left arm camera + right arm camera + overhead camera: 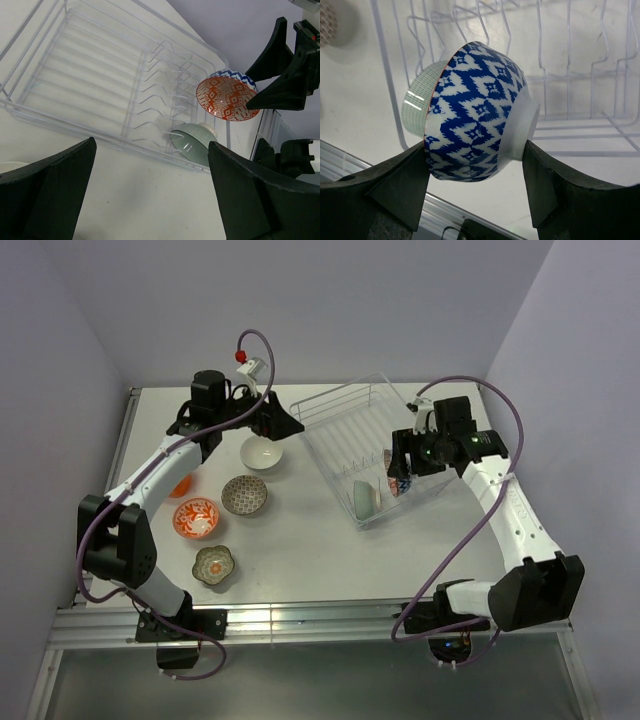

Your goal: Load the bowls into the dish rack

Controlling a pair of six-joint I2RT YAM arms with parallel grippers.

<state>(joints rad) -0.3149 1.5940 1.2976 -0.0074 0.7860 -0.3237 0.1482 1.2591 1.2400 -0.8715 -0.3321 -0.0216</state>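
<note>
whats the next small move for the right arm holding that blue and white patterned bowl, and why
Probably ease it straight down. The right gripper grips the blue-and-white patterned bowl on edge over the clear wire dish rack, close beside the pale teal bowl already standing there, so the neighbouring gap seems the likely seat.

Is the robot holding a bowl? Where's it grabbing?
Yes. The right gripper pinches the blue-patterned bowl between its rim and its foot. The left gripper is open and empty.
</note>
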